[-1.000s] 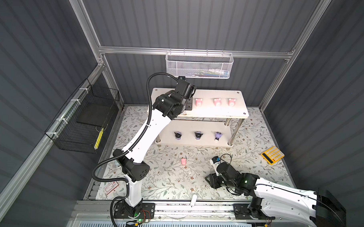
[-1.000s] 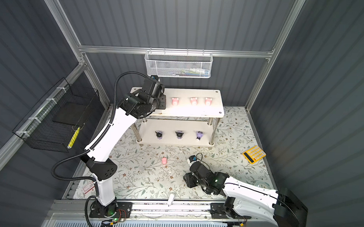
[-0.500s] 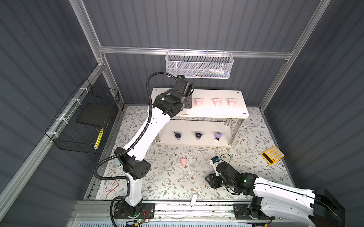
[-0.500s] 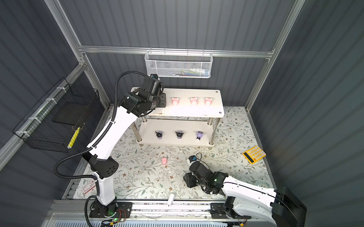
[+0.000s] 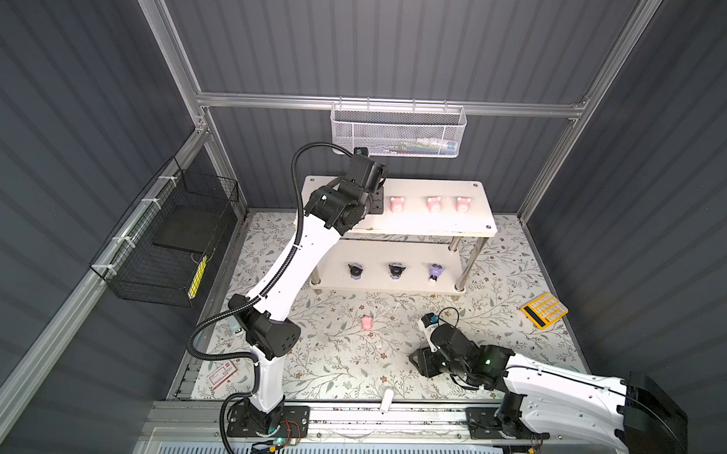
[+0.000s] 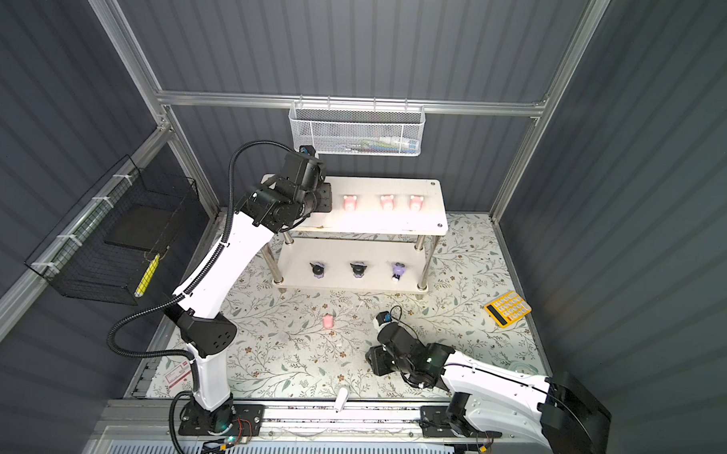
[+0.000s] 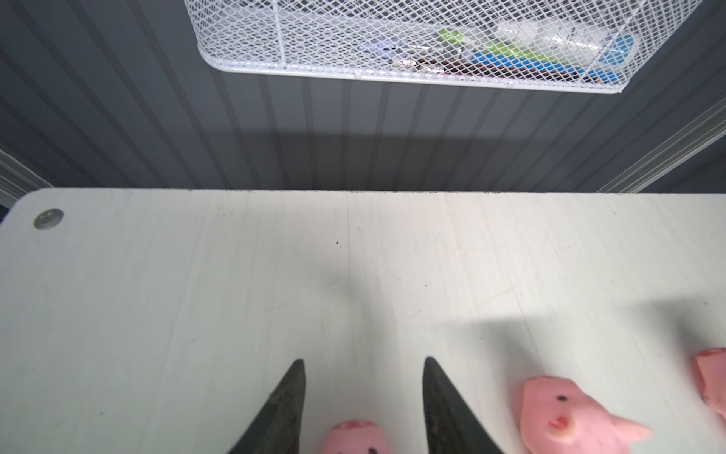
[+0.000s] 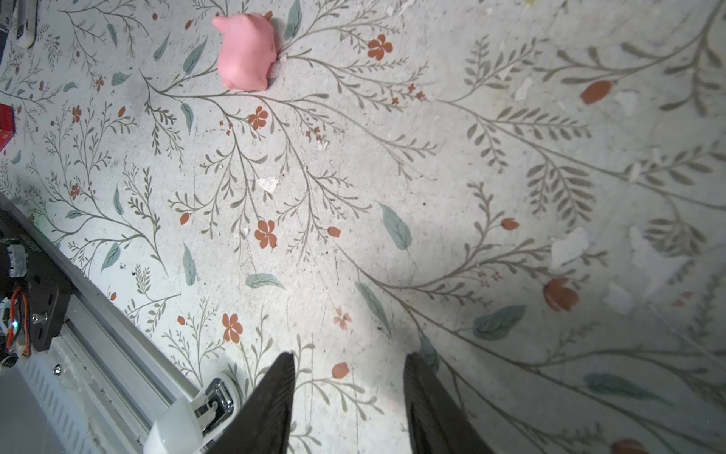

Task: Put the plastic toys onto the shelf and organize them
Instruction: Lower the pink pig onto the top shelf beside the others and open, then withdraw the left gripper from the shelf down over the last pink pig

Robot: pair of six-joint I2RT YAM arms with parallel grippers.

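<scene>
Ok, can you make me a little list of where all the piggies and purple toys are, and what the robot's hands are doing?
Shelf top board: three pink pigs in a row, plus a fourth pig beside them
Left gripper: open, jaws either side of the fourth pig
Shelf lower board: three purple toys in a row
Floral mat: one pink pig, not on the shelf
Right gripper: open, empty, above the mat
</scene>
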